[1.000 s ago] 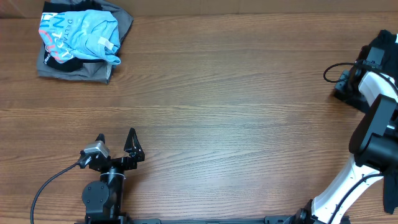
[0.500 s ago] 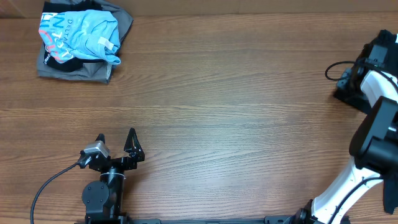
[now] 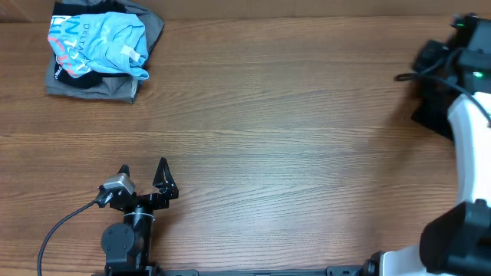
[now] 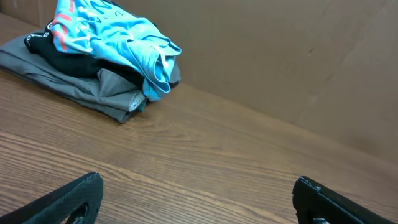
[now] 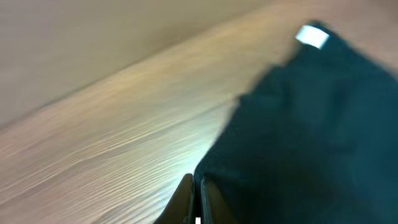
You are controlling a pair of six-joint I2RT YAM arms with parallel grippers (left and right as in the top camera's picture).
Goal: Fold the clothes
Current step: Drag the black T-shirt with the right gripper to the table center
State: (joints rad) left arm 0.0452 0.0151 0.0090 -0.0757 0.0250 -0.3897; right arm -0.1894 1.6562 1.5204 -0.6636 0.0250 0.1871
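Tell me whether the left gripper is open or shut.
Open. The left gripper has its fingers spread wide in the overhead view; the left wrist view shows table between them, nothing held.

A pile (image 3: 100,54) is occupying the table's (image 3: 291,138) far left corner. Right of the pile, bare wood is stretching to the right arm (image 3: 430,121), which is blocking the right edge. The left gripper (image 3: 143,172) is standing nearer than the pile.

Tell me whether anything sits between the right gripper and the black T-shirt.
Nothing visible does. In the blurred right wrist view, the black T-shirt, its white tag showing, lies right against the tips of the shut right gripper, with only the table beside it. Whether fabric is pinched is unclear.
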